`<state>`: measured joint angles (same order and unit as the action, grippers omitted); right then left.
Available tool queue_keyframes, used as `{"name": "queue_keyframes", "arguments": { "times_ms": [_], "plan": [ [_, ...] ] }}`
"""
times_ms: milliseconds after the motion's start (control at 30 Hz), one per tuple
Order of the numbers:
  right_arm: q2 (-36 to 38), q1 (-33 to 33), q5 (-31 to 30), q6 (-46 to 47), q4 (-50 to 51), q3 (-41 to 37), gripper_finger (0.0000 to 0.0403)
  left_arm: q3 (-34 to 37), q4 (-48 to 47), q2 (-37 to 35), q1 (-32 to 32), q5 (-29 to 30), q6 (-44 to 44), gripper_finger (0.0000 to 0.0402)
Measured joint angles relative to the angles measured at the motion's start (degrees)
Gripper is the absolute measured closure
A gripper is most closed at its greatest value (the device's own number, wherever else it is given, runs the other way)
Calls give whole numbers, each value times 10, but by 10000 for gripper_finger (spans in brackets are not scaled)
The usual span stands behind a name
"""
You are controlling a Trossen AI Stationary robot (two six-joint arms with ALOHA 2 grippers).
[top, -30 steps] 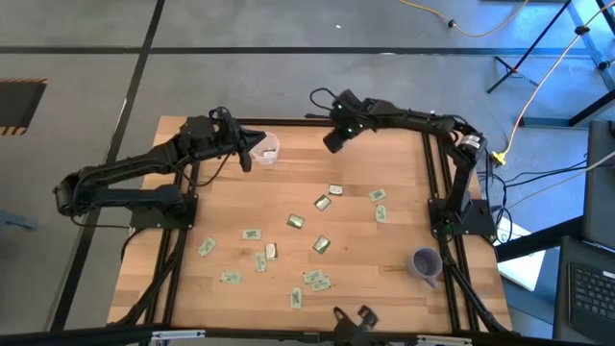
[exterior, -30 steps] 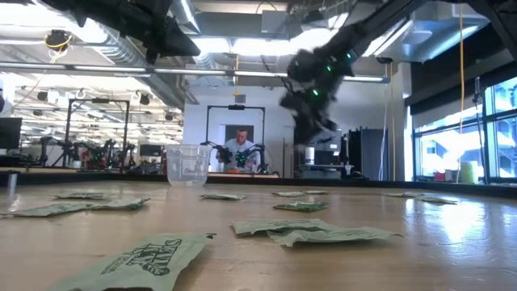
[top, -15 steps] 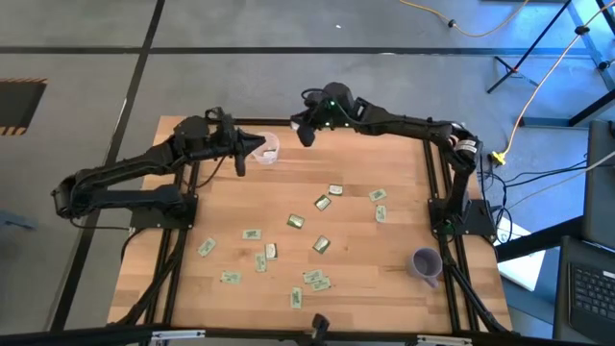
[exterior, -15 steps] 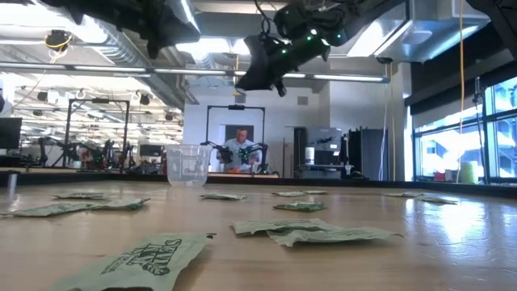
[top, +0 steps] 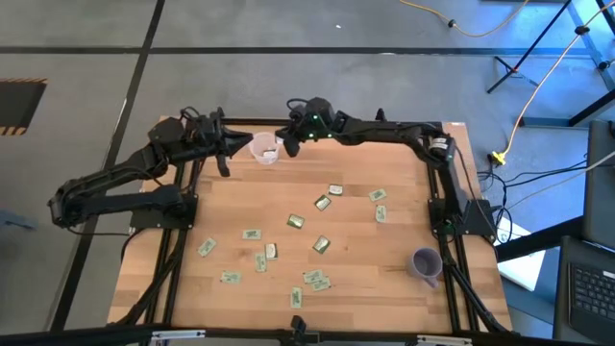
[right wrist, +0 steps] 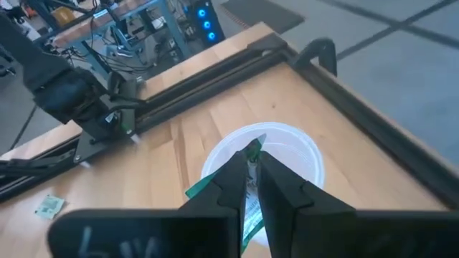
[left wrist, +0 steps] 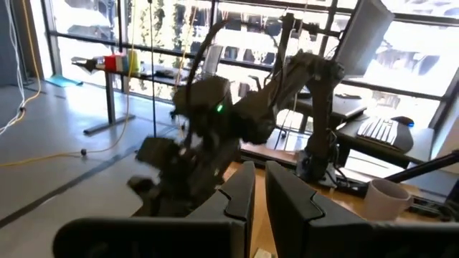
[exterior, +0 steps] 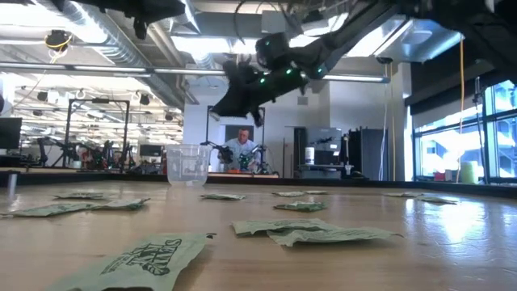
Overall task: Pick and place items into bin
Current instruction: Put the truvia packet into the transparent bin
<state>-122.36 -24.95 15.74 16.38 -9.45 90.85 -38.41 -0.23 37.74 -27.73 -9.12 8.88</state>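
Note:
The clear cup point(top: 266, 147) stands upright on its base near the table's far edge; it also shows in the low view point(exterior: 187, 164) and in the right wrist view point(right wrist: 287, 154). My right gripper point(top: 287, 137) point(right wrist: 252, 175) hangs just above the cup's rim, shut on a green packet. My left gripper point(top: 229, 147) point(left wrist: 259, 193) stays just left of the cup, raised, fingers shut and holding nothing. Several pale green and gold packets point(top: 296, 221) lie flat over the middle and near part of the table. My right gripper pinches a green packet point(right wrist: 252, 152) between its two fingers, which slant down toward the cup from its right. One end of the packet sticks out past the fingertips over the cup's mouth. The packet is lifted clear of the table.
A purple cup point(top: 426, 264) stands near the table's right near corner. Loose packets point(exterior: 300, 234) lie spread across the table's middle and near half. Black frame rails point(top: 434, 173) run along the table's left and right sides. A person shows in the room beyond the table point(exterior: 239, 149).
My right gripper has swept along the far edge toward the table's left, carrying the packet, and now hangs over the clear cup. My left gripper has drawn back a little toward the left, away from the cup. The cup and the loose packets have stayed put.

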Motion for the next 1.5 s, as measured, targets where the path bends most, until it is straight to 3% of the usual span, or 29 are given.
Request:
{"name": "queue_keyframes", "arguments": {
  "times_ms": [200, 400, 533, 700, 1500],
  "plan": [
    [-82, 17, 24, -10, 57, 111, 367, 0, 0, 0, 0, 0, 6, 370],
    [-145, 28, -12, -79, 198, 227, 367, 0, -2, 0, 0, 0, 10, 370],
    [-165, 28, -30, -109, 236, 269, 367, 0, -4, 0, 0, 0, 10, 370],
    [-170, 28, -66, -111, 246, 283, 367, 0, -10, 0, 0, 0, 10, 370],
    [-168, 28, -66, -150, 254, 283, 367, 0, -26, 0, 0, 5, 9, 357]
  ]
}}
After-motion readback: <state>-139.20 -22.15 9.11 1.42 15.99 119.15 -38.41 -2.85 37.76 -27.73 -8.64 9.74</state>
